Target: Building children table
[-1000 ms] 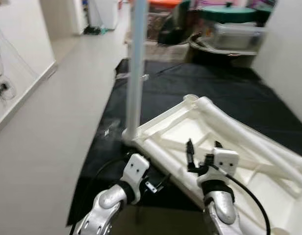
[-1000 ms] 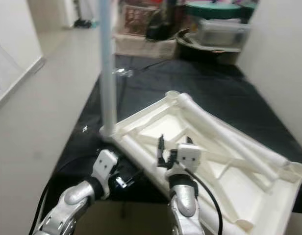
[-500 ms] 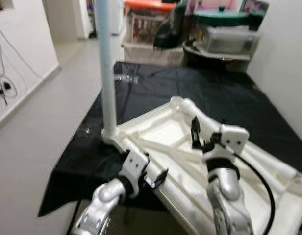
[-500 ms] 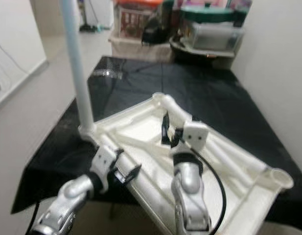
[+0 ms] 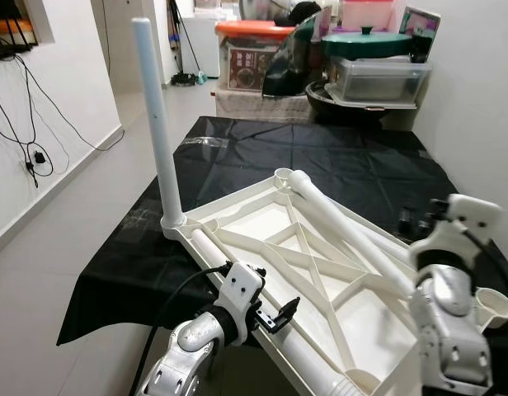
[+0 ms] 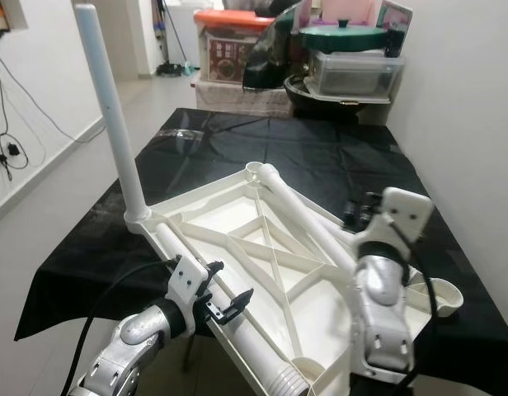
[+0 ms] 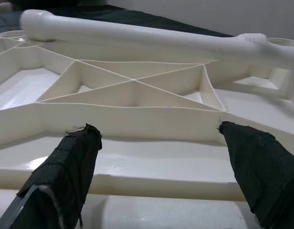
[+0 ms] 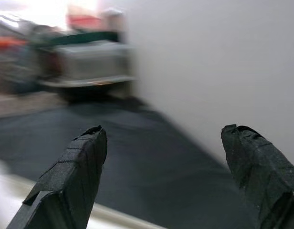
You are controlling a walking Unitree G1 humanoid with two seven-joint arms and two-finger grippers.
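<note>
black sheet (image 5: 361, 169), storage bins (image 5: 378, 78), wall cables (image 5: 23, 124)

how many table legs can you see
4: one leg stands upright in the far-left corner socket of the upturned tabletop; two more lie loose along its right side and one along its near-left edge. More may be hidden.

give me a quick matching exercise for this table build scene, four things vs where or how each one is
Things:
1. fitted leg
2. loose leg
3. left gripper
4. right gripper

States:
A. lying across the upturned tabletop
B. raised over the tabletop's right side, open
C. standing upright in a corner socket
D. open at the tabletop's near edge

Pairs: 1-C, 2-A, 3-D, 4-B
</note>
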